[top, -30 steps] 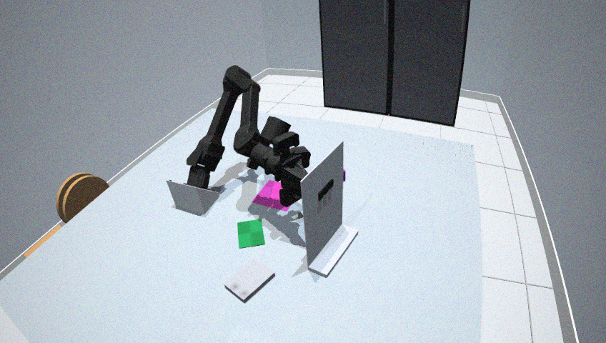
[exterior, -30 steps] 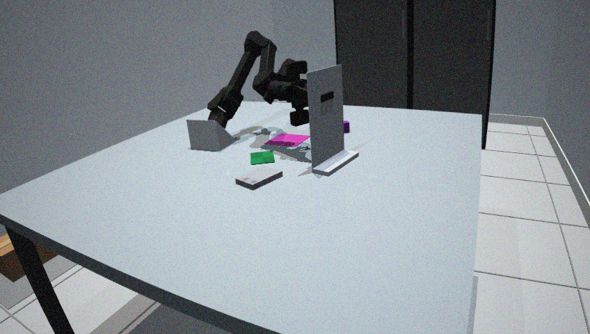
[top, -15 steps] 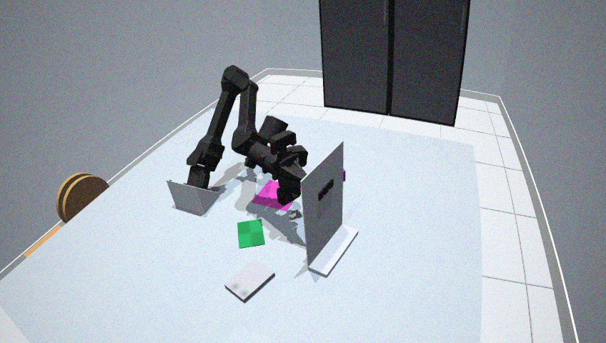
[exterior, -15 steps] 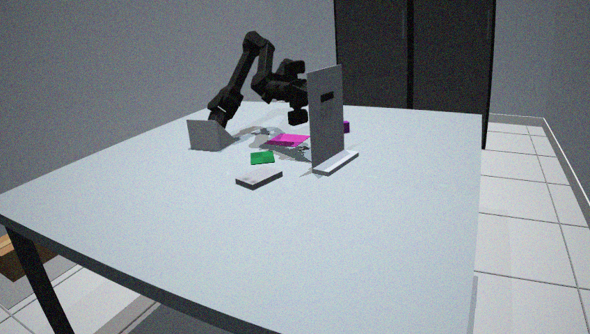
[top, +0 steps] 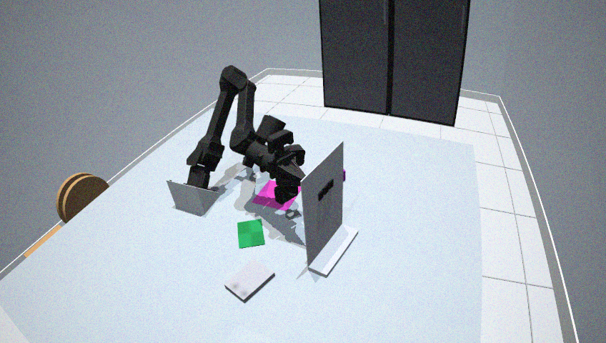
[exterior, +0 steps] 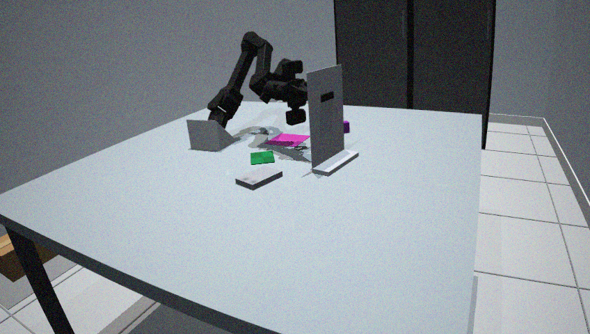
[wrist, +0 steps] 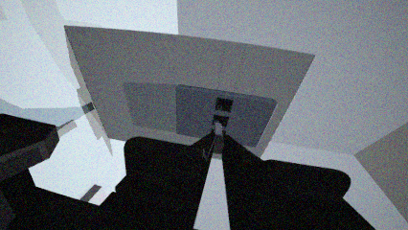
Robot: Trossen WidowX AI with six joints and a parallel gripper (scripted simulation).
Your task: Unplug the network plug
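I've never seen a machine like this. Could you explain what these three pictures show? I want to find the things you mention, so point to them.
It is one black jointed robot arm (top: 219, 110) (exterior: 242, 74), bending like a shoulder, elbow and wrist. The first picture looks down from above, the second across the table (top: 404, 276) (exterior: 372, 215) from the side, and the third from the arm's own wrist. An upright grey panel (top: 325, 212) (exterior: 325, 128) (wrist: 182, 57) stands on the table. A pink square (top: 269, 193) (exterior: 287, 138), a green square (top: 251, 234) (exterior: 262, 157) and a pale flat block (top: 249, 280) (exterior: 258, 177) lie around it. The end effector (wrist: 218, 138), by the panel, is closed on something small, probably the plug, though it is hard to make out.
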